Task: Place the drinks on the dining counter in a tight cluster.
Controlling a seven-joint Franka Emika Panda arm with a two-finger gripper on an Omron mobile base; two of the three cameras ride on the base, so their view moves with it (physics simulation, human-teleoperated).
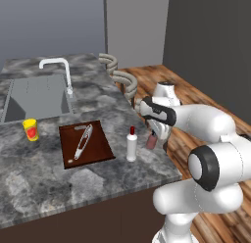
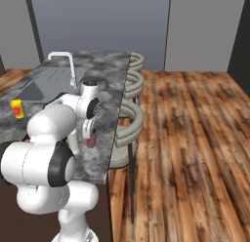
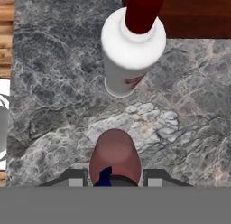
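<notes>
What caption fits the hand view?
Pincer shut on short pinkish-red bottle beside white red-capped bottle on grey marbled counter.

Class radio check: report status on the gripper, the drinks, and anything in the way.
Gripper shut on short pinkish-red bottle. White red-capped bottle stands beside it on grey marbled counter. Nothing between them.

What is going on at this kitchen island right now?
The white robot arm holds a short pinkish-red bottle with its fingers shut on it, just above the grey marbled dining counter. A white bottle with a red cap stands on the counter close beside it. Further along lie a brown cutting board, a yellow cup and the sink.
</notes>
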